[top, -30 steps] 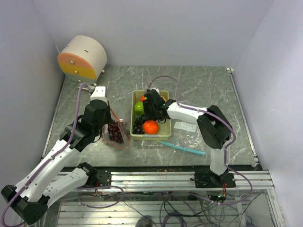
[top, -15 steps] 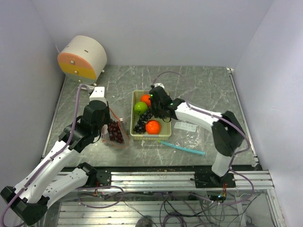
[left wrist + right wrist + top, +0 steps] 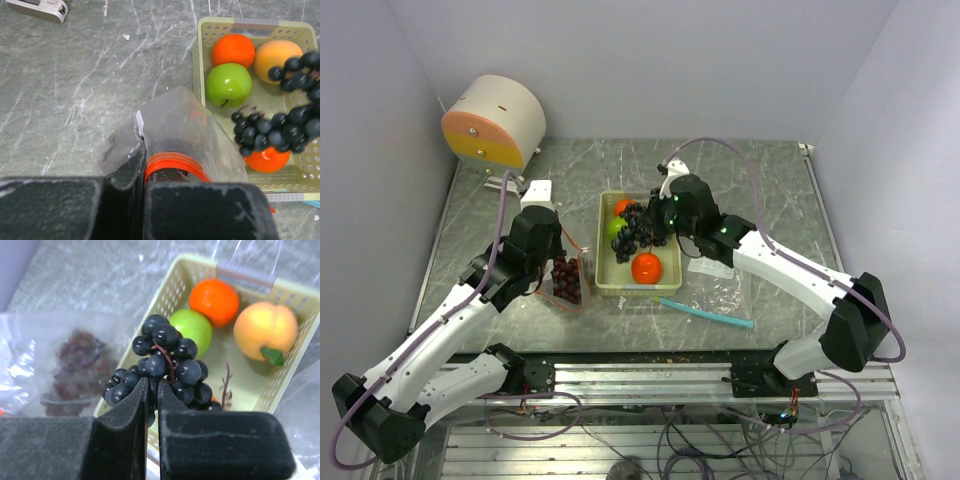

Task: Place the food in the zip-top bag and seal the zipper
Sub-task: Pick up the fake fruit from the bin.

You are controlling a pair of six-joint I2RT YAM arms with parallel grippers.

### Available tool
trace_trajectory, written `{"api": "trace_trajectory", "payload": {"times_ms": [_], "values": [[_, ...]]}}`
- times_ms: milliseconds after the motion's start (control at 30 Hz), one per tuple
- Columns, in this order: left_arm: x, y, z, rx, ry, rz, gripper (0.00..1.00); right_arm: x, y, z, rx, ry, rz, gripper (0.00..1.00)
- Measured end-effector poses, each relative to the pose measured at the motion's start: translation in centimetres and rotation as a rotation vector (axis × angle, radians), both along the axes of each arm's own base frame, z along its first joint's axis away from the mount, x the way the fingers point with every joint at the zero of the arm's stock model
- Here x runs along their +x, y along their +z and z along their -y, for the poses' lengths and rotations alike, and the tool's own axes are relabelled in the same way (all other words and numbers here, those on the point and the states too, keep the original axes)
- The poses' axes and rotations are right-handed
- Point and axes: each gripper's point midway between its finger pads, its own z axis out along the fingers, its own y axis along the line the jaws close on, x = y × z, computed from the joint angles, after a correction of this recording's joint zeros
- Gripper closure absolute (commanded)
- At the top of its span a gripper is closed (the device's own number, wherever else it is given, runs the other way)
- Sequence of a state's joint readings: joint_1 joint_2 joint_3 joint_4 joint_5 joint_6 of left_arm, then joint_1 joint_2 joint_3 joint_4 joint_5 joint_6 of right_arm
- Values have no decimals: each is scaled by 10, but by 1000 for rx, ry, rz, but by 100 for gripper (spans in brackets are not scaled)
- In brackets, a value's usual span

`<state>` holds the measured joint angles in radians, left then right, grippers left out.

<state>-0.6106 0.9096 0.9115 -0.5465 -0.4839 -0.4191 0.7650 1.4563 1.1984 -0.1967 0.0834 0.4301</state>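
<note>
Lifted clear of basket (image 3: 220, 21) since a second ago: dark grapes (image 3: 165, 357) | right gripper (image 3: 152, 390) clamped on their stem | left gripper (image 3: 145, 172) pinched on zip-top bag (image 3: 180, 125) at zipper (image 3: 172, 161), mouth held up beside basket for loading.

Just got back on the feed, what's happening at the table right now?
The right gripper is shut on a bunch of dark grapes, holding it above the basket. The left gripper is shut on the zip-top bag at its mouth, beside the basket; a reddish grape bunch lies inside. A green apple, two oranges and a peach are in the basket.
</note>
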Motion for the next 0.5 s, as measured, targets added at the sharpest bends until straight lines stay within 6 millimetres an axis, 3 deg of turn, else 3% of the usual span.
{"api": "trace_trajectory", "payload": {"times_ms": [133, 233, 367, 500], "values": [[1, -1, 1, -5, 1, 0, 93, -16, -44, 5, -50, 33, -89, 100], [2, -1, 2, -7, 1, 2, 93, -25, -62, 7, -63, 49, -133, 100], [5, -5, 4, -3, 2, -7, 93, -27, -56, 2, -35, 70, -129, 100], [8, -12, 6, 10, 2, -26, 93, -32, -31, -2, 14, 99, -85, 100]]}}
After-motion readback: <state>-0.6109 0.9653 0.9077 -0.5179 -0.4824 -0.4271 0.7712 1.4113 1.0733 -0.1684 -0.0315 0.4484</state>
